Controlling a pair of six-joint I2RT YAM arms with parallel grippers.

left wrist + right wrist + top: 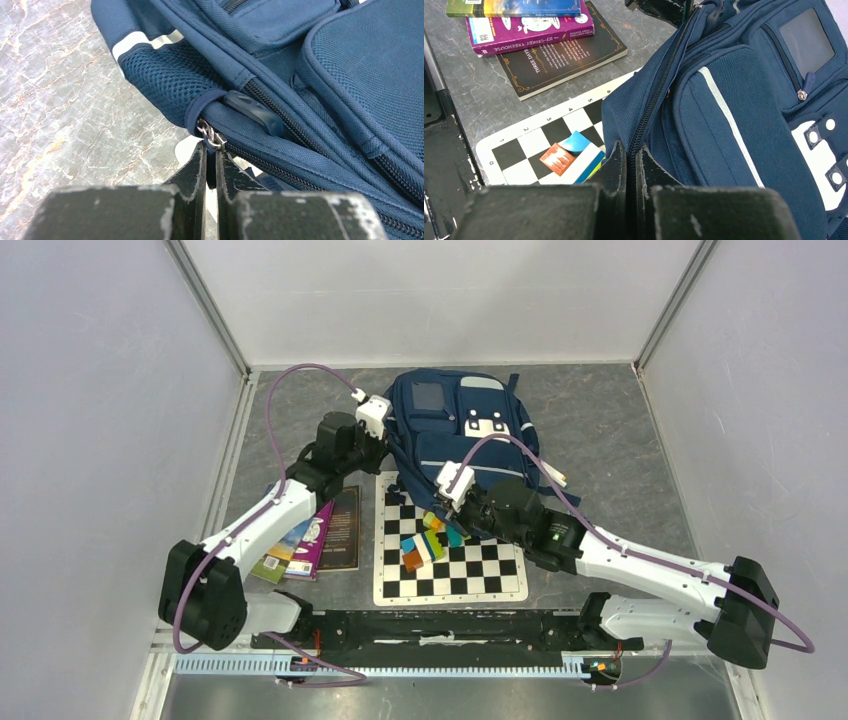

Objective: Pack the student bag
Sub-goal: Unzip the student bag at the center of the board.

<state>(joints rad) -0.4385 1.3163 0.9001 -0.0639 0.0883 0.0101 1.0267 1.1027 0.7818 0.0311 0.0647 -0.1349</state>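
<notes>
Treat bag (455, 425) as soft, floppy, probably light (cloth slumps, no stiff frame visible). Lies flat at far centre, lapping onto chessboard (480, 575) far edge. Have left gripper (211, 155) pinching zip tab (209, 132) at bag's left side, right gripper (630, 155) pressed together on cloth beside zip at near edge. Best held by tabs and seams, not smooth panels.

The student bag (455, 425) is navy, the chessboard (480, 575) black-and-white, the table (620, 440) marbled grey.
</notes>
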